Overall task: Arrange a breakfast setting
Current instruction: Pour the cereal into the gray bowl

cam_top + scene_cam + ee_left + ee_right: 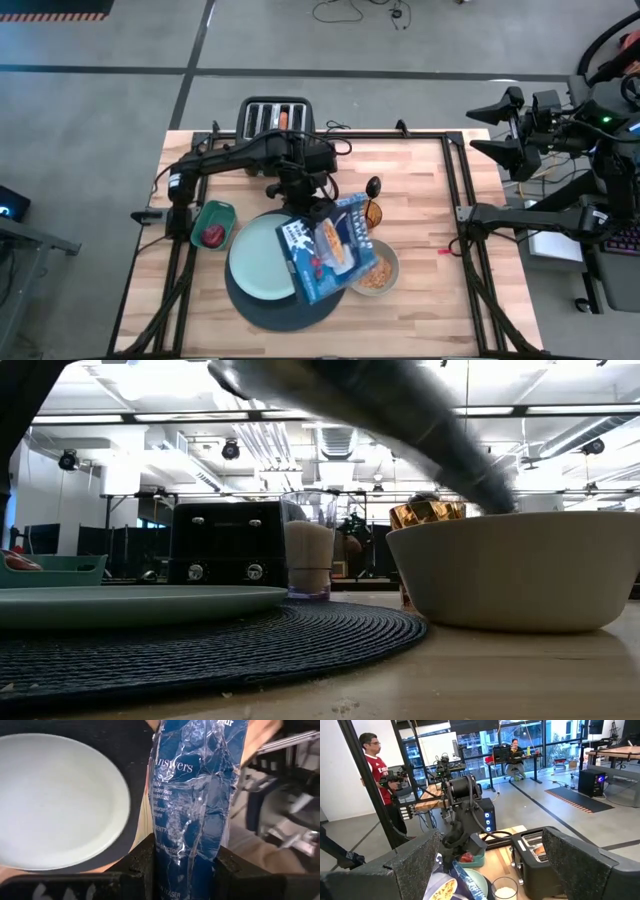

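The left gripper (185,870) is clamped on the narrow end of the cereal box (331,248), holding it in the air tilted over the bowl (376,270); in the high view the box spans from the plate (262,258) across to the bowl, its lower end at the bowl's rim, which reads as a pouring pose. Cereal already shows in the bowl, so the pour looks under way or nearly done, though I cannot tell whether anything is falling now. The plate sits on the round mat (250,305), just beside the bowl, so that the two make one place setting. The glass (374,212) stands just behind the bowl, toward the toaster (277,117), and the spoon (373,186) stands in the glass. Beside the plate, on the side away from the bowl, a teal dish (213,225) holds the red fruit (213,235), probably parked there until it is needed. Something orange-brown, likely the bagel (284,118), sits in a toaster slot. The right gripper (490,865) waits with its fingers spread wide, off the table's edge and well apart from the bowl, clear of the pour. A person in a red shirt (375,767) stands in the room beyond the table.
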Available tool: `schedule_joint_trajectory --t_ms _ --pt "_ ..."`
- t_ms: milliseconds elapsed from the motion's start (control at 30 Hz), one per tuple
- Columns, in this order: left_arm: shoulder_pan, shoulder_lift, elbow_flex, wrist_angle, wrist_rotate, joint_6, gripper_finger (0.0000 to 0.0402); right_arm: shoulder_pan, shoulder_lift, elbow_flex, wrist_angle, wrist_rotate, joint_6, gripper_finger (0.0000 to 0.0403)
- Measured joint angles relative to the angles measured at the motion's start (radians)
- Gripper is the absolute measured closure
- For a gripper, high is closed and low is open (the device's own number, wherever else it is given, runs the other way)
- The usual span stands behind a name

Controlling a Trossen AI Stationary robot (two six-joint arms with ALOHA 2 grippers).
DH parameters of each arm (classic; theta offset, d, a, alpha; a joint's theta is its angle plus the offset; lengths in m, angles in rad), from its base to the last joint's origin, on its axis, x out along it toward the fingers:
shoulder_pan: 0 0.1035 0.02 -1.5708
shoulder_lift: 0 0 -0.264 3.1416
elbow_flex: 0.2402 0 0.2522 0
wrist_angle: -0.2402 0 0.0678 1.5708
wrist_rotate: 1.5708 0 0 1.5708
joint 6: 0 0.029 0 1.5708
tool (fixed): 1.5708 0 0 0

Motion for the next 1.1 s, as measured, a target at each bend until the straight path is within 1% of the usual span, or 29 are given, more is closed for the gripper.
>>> schedule_joint_trajectory --t_ms 100,533,1033,1100 --pt "0.0 0.0 -0.001 -0.033 -0.016 0.004 0.0307 0.0 0.0 0.0 0.0 0.0 -0.006 0.006" --pt "-0.011 -0.005 -0.001 -0.026 -0.01 0.015 0.0308 0.0 0.0 0.0 0.0 0.0 -0.007 0.006" --pt "-0.041 -0.056 -0.001 -0.02 -0.173 0.153 0.0308 0.0 0.0 0.0 -0.016 0.0 -0.007 0.006" --pt "-0.05 -0.064 -0.001 -0.016 -0.214 0.18 0.0308 0.0 -0.001 -0.006 -0.034 0.0 0.014 0.006"
